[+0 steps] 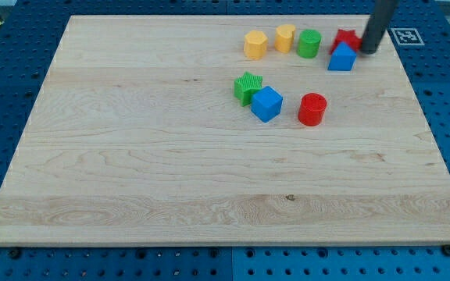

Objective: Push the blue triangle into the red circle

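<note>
Blocks, catalogued leftward of my tip (370, 50): green star (247, 87), yellow hexagon (255, 44), blue cube (266, 104), yellow cylinder (285, 37), green cylinder (309, 43). Red circle (312, 108) lies below-left, well apart; blue triangle (341, 58) sits just left, against a red block (347, 38). Tip is a bare rod, holding nothing.

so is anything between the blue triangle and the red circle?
Nothing visible. The blue triangle sits above and to the view's right of the red circle, bare board between. My tip is at the triangle's right side.
</note>
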{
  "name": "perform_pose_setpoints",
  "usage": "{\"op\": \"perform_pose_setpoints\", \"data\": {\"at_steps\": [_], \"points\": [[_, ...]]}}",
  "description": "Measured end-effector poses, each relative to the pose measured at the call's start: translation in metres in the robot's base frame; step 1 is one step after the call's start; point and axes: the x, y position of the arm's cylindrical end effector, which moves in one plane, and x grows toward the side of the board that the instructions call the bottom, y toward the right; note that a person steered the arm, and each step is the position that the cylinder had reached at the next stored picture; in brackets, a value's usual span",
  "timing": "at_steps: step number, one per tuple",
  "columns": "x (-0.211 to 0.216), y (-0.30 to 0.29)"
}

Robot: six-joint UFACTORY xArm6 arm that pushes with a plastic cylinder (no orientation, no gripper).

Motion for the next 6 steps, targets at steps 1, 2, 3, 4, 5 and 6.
{"op": "perform_pose_setpoints", "data": {"at_steps": [1, 2, 3, 4, 5, 6], "points": [[0.032, -0.031], [0.049, -0.036], [0.032, -0.034], [0.021, -0.044], [0.028, -0.076], [0.073, -0.078]]}}
